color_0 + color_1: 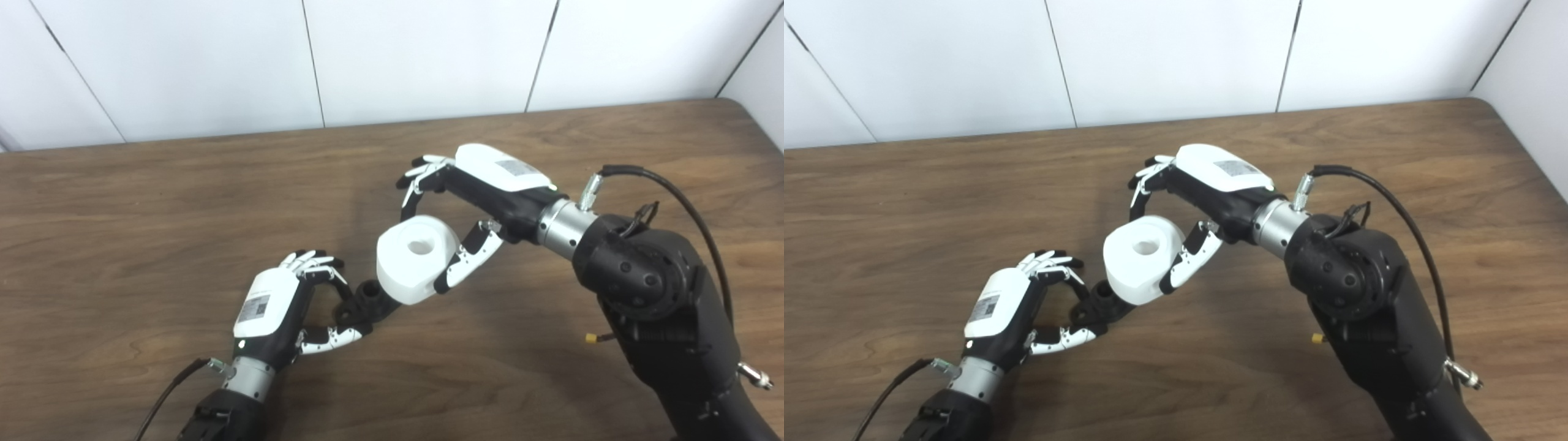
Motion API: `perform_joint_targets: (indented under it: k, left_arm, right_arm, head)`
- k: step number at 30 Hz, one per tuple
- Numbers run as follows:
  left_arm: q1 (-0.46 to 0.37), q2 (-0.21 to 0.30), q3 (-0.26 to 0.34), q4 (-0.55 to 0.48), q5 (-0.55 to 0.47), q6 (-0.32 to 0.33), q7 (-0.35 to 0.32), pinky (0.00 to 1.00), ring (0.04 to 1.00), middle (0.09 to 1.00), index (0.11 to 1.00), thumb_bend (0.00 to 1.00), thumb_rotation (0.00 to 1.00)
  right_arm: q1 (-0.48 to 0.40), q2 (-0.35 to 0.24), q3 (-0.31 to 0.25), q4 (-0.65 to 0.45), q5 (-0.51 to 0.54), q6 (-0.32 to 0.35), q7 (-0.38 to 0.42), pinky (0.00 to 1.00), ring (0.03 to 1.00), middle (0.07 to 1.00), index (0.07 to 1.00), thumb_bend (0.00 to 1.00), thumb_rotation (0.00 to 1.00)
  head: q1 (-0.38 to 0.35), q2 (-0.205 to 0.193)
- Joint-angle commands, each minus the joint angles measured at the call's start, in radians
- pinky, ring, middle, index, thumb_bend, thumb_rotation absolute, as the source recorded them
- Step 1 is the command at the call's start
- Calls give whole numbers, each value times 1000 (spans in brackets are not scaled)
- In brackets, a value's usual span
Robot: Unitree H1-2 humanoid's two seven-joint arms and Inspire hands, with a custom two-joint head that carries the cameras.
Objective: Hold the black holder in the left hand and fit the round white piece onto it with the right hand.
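Left hand (275, 306) gripping holder (366, 303); right hand (471, 196) clasping white piece (415, 257) (touching holder's tip) above surface (122, 245).

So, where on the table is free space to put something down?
The table is bare left of both hands and along the wall. It is crowded mid-table, where the left hand, black holder, round white piece and right hand meet.
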Motion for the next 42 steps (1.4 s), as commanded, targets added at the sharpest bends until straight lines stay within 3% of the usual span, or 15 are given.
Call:
perform_joint_targets:
  k: [1, 42]
  left_arm:
    - [2, -7, -27, 7, 23, 19, -42, 928, 873, 780, 487, 520, 46]
    - [-13, -17, -50, 62, 20, 7, 0, 930, 866, 773, 487, 520, 46]
  right_arm:
    - [-26, 0, -3, -23, 8, -11, -19, 762, 941, 837, 484, 520, 136]
    - [-46, 48, 81, 105, -10, -106, -141, 772, 935, 843, 485, 519, 138]
  head:
    - [5, 0]
    - [30, -30]
